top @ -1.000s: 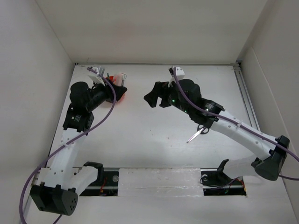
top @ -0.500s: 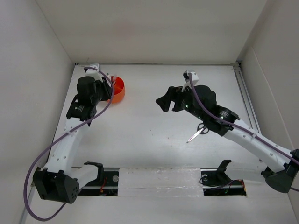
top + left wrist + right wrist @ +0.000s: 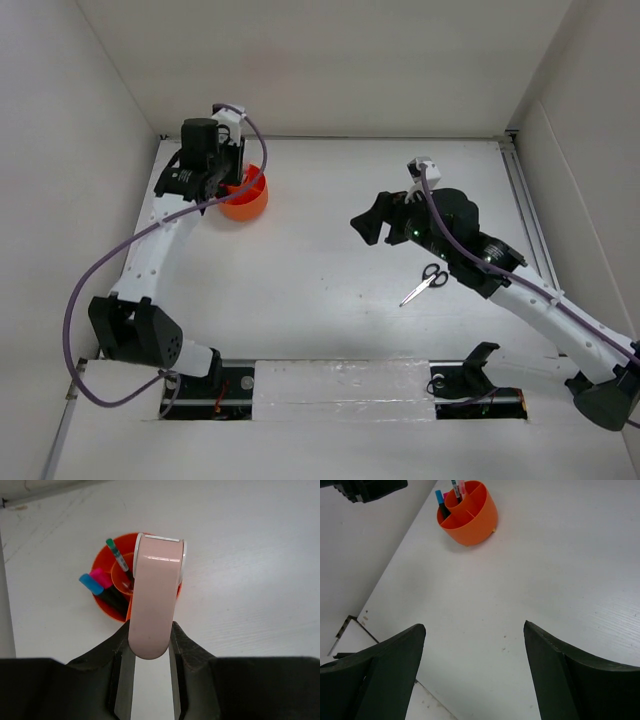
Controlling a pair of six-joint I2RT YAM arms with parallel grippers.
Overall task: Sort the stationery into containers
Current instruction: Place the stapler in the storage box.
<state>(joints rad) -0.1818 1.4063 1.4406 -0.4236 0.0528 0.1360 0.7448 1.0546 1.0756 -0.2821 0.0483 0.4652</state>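
The round orange organiser [image 3: 247, 203] stands at the table's back left. In the left wrist view its rim [image 3: 105, 609] shows below me, with a blue-capped highlighter [image 3: 89, 584] and a pink-capped one [image 3: 101, 577] in an outer compartment and a green-tipped pen [image 3: 117, 556] in the centre well. My left gripper [image 3: 149, 630] is shut on a pale pink, round-ended stationery item [image 3: 154, 595], held above the organiser. My right gripper [image 3: 368, 228] stands open and empty over mid-table, its jaws [image 3: 474, 627] facing the organiser [image 3: 470, 517]. Black-handled scissors [image 3: 425, 283] lie beside the right arm.
White walls close in the table on the left, back and right. A metal rail [image 3: 525, 195] runs along the right edge. The left arm's purple cable [image 3: 90, 290] loops out at the left.
My left arm has stretched toward the back wall, carrying the pink item over the organiser. The right gripper has drawn back to the right, uncovering the scissors.
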